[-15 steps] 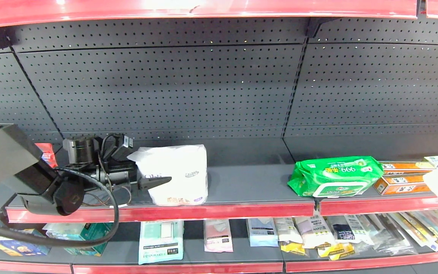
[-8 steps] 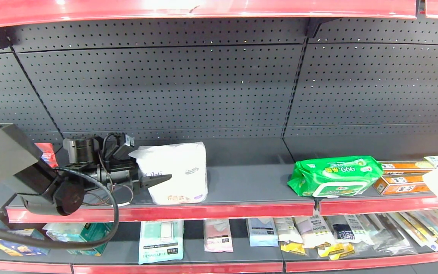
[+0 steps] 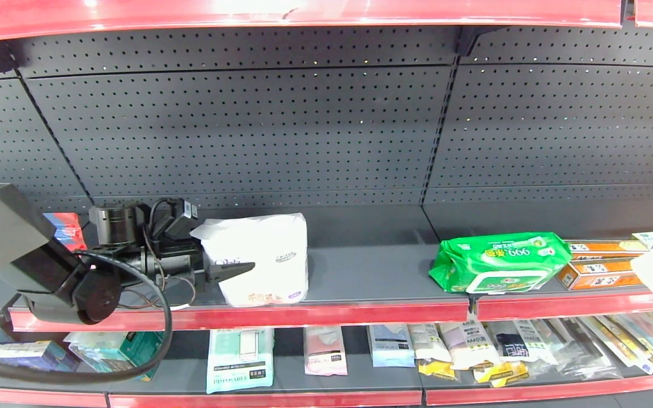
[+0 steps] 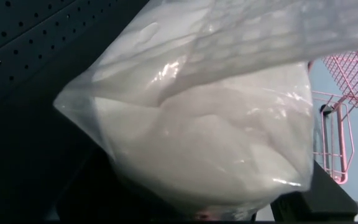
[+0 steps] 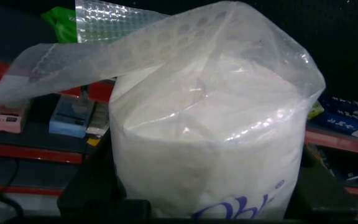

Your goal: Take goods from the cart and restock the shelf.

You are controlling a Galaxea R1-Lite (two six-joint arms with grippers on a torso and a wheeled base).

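Up at the front edge of the left shelf board [image 3: 360, 277], I'm clamping the tissue pack [image 3: 272, 243] upright in the left gripper [image 3: 241, 258], probably wanting it flat and squared before releasing, right gripper [image 5: 210, 199] squeezing a second pack [image 5: 216, 124].

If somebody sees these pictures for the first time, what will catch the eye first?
Most likely the white paper pack standing near the front of the grey shelf, with the left gripper clasped around it. Next comes the bright green wipes pack, lying further right on the same level. A second white pack is held in the right gripper, off the shelf at the robot's right.
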